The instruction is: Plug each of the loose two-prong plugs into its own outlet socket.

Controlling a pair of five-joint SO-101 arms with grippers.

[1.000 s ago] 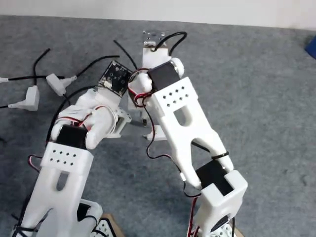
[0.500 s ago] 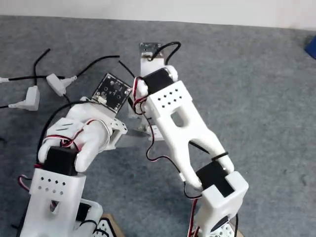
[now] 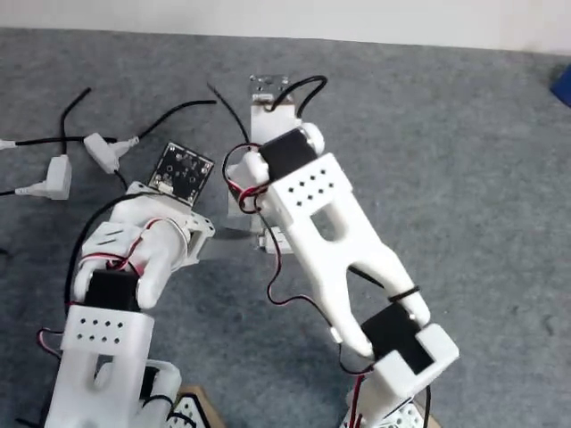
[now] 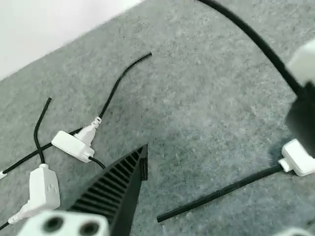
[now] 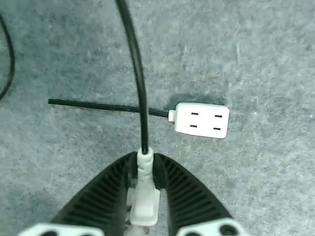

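plug in hand, socket close by

right gripper point(image 5: 143, 160) is clamped tight on a white two-prong plug point(image 5: 144, 201), whose black cord point(image 5: 134, 73) runs out ahead over the grey carpet point(image 5: 256, 49). the prongs are hidden. the white outlet socket point(image 5: 202, 119) lies flat near the gripper, slots facing up, a little off the plug's line. to seat the plug well, i'd centre it over one slot pair, square the prongs to the slots, then press straight in. the light block may slide, so go gently. left gripper point(image 4: 141, 155) hangs near one loose plug point(image 4: 73, 145) and a second plug point(image 4: 43, 186). it is wide open.
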